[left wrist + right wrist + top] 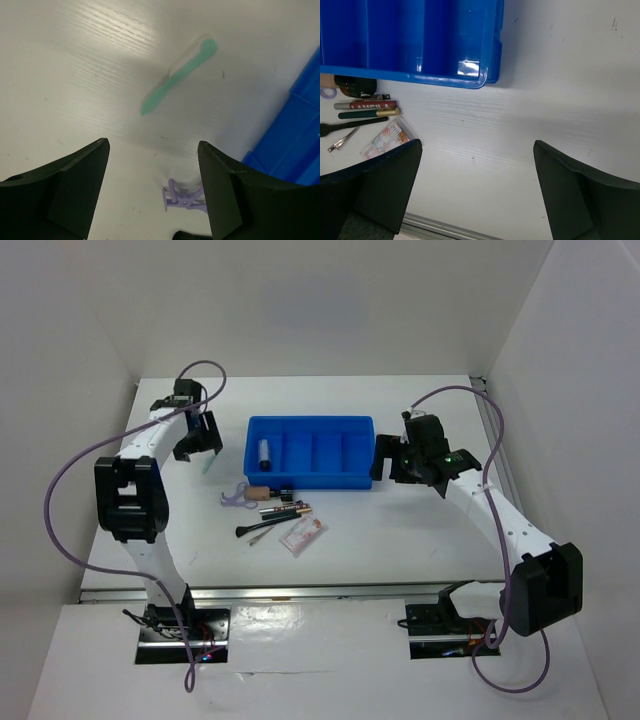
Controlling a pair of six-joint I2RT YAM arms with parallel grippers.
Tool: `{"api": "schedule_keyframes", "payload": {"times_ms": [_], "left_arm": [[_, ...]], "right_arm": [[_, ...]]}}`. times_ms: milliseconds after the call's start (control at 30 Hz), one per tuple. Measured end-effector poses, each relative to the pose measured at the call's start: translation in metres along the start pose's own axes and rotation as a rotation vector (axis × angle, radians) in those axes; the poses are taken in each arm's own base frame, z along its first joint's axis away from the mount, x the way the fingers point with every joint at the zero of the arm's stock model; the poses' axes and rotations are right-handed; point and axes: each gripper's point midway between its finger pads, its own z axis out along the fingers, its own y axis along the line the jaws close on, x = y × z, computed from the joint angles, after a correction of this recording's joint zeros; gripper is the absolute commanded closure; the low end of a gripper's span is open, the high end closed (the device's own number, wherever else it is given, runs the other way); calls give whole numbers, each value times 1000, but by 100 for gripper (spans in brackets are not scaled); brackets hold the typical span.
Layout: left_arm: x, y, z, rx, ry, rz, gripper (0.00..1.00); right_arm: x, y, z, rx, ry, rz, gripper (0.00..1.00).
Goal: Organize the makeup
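On the desk (400, 530) in front of the tray (320, 483): a loose cluster of makeup, well apart from both pincers.
Pencils (285, 509): two slim ones side by side, long axes running left to right, nearly parallel to the tray's front wall.
Brush (262, 527): on the near side of the pencils, also lying left to right with a slight tilt, black tip pointing left.
Packet (302, 535): flat and pinkish, lying diagonally at the cluster's right end.
Lilac piece (236, 498) and tan stub (258, 493): at the cluster's left end, close to the tray's front wall.
Pale tube (264, 452): inside the tray's leftmost compartment, long axis running front to back.
Green stick (177, 77): flat on the desk left of the tray; diagonal in the left wrist view, pointed end lower left, rounded end upper right.
Left pincer (152, 147): jaws wide apart, holding and touching nothing, above the desk near the green stick.
Right pincer (477, 150): jaws wide apart and empty, above the desk just beyond the tray's right end.
Cut off: the right wrist view's left edge crops the tan stub and lilac piece, and a finger hides the packet's near corner. In the left wrist view a finger covers part of the lilac piece.
Hard to make out: the print on the pencils, and a small metal clip (342, 141) beside the brush.
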Motion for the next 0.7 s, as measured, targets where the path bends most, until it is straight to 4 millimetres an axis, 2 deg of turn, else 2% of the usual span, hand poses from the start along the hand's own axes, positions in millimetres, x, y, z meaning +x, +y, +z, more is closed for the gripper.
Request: {"api": "schedule_keyframes", "payload": {"times_ms": [133, 200, 267, 500, 700], "left_arm": [[16, -6, 35, 11, 88, 1, 17], [21, -8, 46, 13, 116, -6, 18], [22, -10, 54, 15, 133, -18, 18], [3, -13, 66, 24, 108, -42, 22], [10, -11, 81, 1, 136, -54, 30]], "right_arm": [[0, 0, -1, -1, -3, 0, 0], [0, 0, -1, -1, -3, 1, 0], [0, 0, -1, -1, -2, 3, 0], [1, 0, -2, 0, 0, 8, 0], [1, 1, -2, -2, 2, 16, 0]]}}
